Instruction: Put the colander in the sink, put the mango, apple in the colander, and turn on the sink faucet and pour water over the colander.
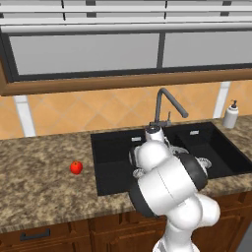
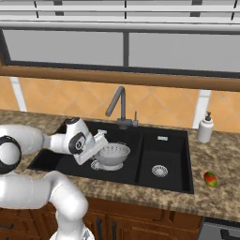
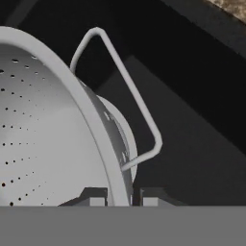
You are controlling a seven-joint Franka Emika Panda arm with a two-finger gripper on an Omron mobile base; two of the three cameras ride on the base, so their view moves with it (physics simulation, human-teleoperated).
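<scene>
The silver perforated colander (image 2: 114, 155) is inside the black sink (image 2: 50, 158), over its large basin. My gripper (image 3: 123, 197) is shut on the colander (image 3: 53, 129) rim, one fingertip inside the bowl and one outside, beside a wire handle. The gripper (image 2: 100, 141) reaches in from the left. Whether the base ring touches the basin floor I cannot tell. The red apple (image 1: 76, 167) lies on the counter left of the sink (image 1: 110, 157). The yellow-red mango (image 2: 211, 179) lies on the counter to the right. The dark faucet (image 2: 120, 106) stands behind the basins, spout pointing left.
A smaller basin (image 2: 164, 150) with a steel drain adjoins on the right. A white soap dispenser (image 2: 205, 127) stands at the back right of the granite counter (image 1: 39, 187). A window ledge runs above the faucet (image 1: 166, 104). My own arm hides much of the sink in the left base view.
</scene>
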